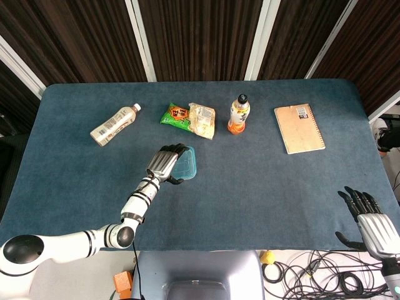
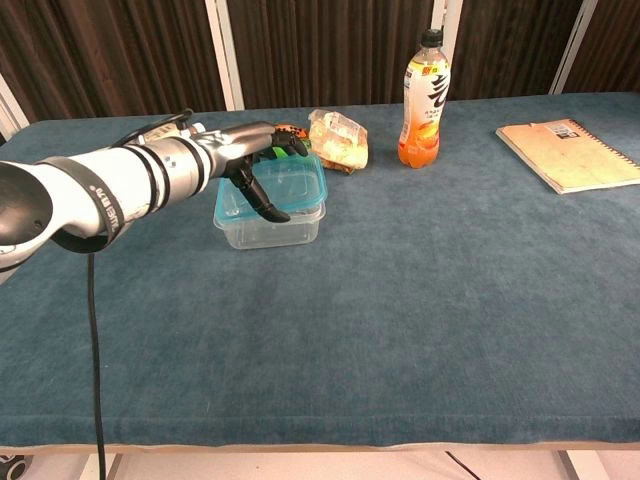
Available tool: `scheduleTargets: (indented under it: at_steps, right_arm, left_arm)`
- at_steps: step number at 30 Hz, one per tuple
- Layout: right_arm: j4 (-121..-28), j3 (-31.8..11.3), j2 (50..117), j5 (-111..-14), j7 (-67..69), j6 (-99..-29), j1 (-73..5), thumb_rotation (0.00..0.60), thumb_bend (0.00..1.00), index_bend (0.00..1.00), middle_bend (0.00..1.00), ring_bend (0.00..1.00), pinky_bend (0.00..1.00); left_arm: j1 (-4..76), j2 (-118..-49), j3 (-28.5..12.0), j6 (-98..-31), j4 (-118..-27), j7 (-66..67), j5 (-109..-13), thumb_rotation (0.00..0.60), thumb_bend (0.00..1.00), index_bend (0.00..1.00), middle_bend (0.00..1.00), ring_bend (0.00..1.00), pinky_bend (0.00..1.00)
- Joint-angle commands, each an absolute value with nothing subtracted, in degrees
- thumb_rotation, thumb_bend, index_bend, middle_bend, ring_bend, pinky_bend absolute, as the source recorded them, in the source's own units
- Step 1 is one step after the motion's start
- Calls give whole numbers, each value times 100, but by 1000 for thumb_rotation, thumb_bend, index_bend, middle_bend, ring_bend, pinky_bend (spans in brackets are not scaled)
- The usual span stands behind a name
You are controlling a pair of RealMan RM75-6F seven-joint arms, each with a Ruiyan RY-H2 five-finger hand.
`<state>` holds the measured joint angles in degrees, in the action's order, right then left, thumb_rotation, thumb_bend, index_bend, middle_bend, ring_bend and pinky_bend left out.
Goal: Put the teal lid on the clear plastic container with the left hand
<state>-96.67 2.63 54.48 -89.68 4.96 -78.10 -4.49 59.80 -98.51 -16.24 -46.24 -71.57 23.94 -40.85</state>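
The teal lid [image 2: 292,182] lies nearly flat over the clear plastic container [image 2: 270,224] at the table's middle left. My left hand [image 2: 250,160] grips the lid by its left edge, thumb at the front and fingers at the back. In the head view the left hand [image 1: 165,162] covers the left half of the teal lid [image 1: 187,164], and the container beneath is hidden. My right hand [image 1: 372,225] hangs open off the table's front right edge, holding nothing.
Behind the container lie a green snack bag [image 1: 176,115] and a pale snack bag [image 1: 202,119]. An orange drink bottle [image 1: 238,115] stands at centre back. A white bottle [image 1: 114,124] lies at back left, a brown notebook [image 1: 299,128] at back right.
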Motion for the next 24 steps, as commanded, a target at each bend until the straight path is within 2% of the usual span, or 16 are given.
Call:
scheduleTargets:
  at_steps: [1, 24]
  right_arm:
    - [-9670, 259, 5450, -8964, 493, -7809, -450, 600, 176, 0, 0, 0, 21]
    - [-9673, 252, 5424, -8949, 540, -7816, -445, 600, 176, 0, 0, 0, 21]
  left_arm:
    - [5992, -9861, -1580, -4597, -7121, 2396, -4115, 600, 276, 187, 692, 679, 494]
    - [6106, -9991, -1496, -4686, -6921, 2639, -3940, 600, 279, 174, 629, 585, 431]
